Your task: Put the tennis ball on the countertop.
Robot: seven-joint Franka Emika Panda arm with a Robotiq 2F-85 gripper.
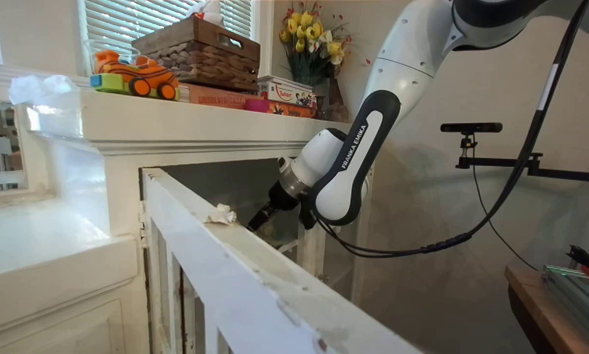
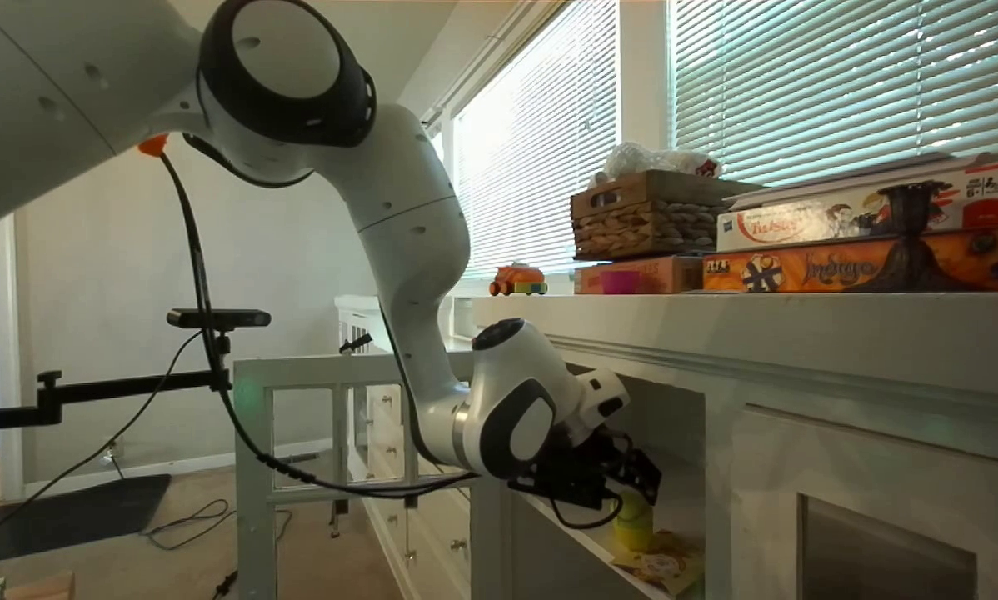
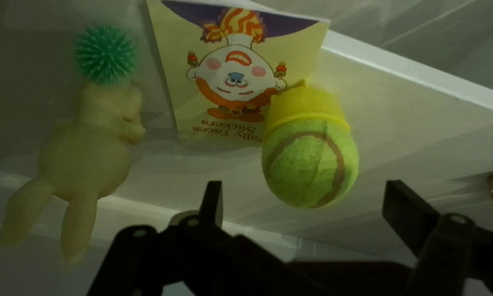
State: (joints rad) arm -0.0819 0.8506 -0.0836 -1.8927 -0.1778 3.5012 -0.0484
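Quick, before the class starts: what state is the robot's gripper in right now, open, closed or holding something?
Gripper: open, holding nothing; the wrist view shows the tennis ball clear of both fingers.

A home: in an exterior view, the countertop [image 1: 201,121] bears a toy [image 1: 139,74] left, board games [image 1: 285,92] and flowers [image 1: 304,32] farther right.

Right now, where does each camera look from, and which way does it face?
Wrist view: mounted just behind the open claw, facing the tennis ball; only the claw shows.
In an exterior view: outside the open door, looking over it at the arm; claw partly hidden.
In an exterior view: across the arm from that door, facing window blinds; arm and claw show.
Shared by both exterior views: arm, countertop, woven basket.
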